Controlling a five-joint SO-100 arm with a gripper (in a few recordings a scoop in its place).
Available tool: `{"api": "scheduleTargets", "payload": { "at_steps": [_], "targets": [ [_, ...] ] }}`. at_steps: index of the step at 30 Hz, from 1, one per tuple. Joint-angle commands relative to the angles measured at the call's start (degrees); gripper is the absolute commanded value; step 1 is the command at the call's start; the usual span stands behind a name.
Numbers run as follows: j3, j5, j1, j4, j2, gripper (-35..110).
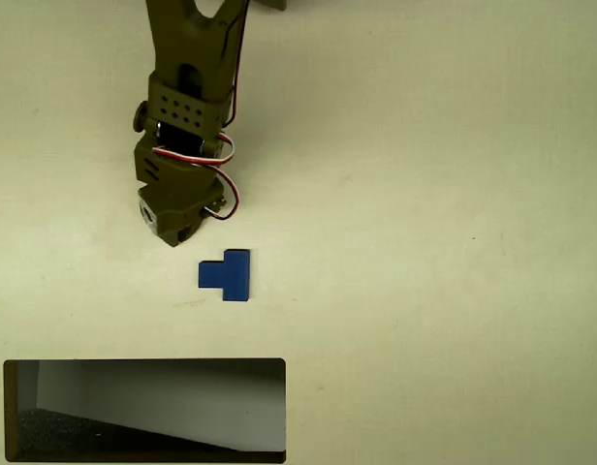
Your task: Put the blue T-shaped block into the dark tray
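down at the bottom left of the overhead view sits the tray (143, 366), a long dark-rimmed box with a pale slanted inside and a black speckled strip along its lower edge. nothing blue is in it.

a little above it, left of centre, the block (226, 275) lies flat on the cream table (444, 252), bright blue, its long bar standing vertical in the frame and the stem poking left. it is well apart from the tray's rim, bare table between them.

just above and left of the block hangs the arm (187, 107), olive green with red and white wires looping off its side, reaching down from the top edge. the gripper (174, 225) end points toward the block but isn't touching it; there is a slim gap of table between them. looking straight down on it, the wrist body hides the fingers, so i cannot tell whether they are apart or together.

my guess is the pick hasn't started. the worry from here is the offset: the gripper sits to the upper left of the block, so coming down as it is could clip the stem and shove or spin the piece instead of straddling it. a flat piece like that also gives little to bite on; a shallow pinch may slip on the way to the tray.
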Motion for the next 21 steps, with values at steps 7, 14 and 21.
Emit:
{"api": "scheduleTargets", "payload": {
  "at_steps": [7,14,21],
  "targets": [
    [5.3,-1.8,-1.6,1.7,4.6,0],
    [7.3,4.7,-9.2,-0.1,4.8,0],
    [3.4,12.8,-17.8,-1.5,2.1,0]
  ]
}}
